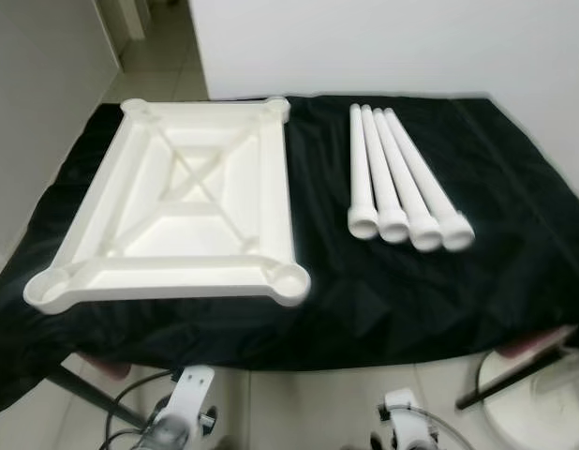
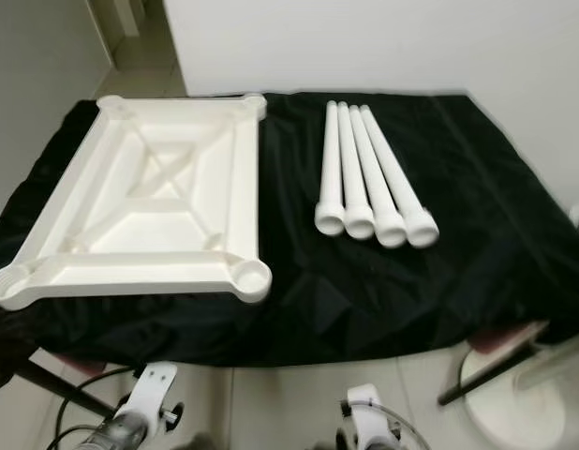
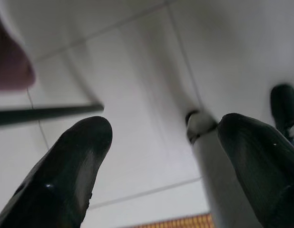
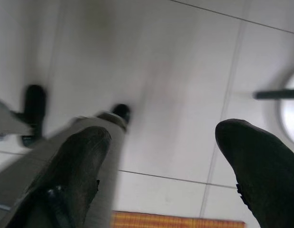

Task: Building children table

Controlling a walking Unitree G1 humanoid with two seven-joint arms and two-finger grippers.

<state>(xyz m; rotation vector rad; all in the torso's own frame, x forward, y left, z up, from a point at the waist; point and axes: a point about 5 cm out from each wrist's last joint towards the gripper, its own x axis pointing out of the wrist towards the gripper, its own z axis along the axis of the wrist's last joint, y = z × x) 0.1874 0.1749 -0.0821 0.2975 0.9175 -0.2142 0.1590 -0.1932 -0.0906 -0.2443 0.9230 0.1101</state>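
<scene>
With each gripper, left point(image 3: 161, 156) and right point(image 4: 161, 161), spread wide and empty, we should grasp the nearest leg point(image 1: 369, 178) and seat it squarely in a corner socket point(image 1: 288, 278) of the tabletop point(image 1: 191, 211).

Both wrist views blur the floor tiles point(image 4: 175, 95); tabletop point(image 2: 8, 281) out of view.

At the lower edge of the head views, two silver-white arms point(image 1: 182, 405) trail thin cables. Each wrist's fingers point(image 3: 66, 175) are black, rounded, perhaps slightly scuffed.
</scene>
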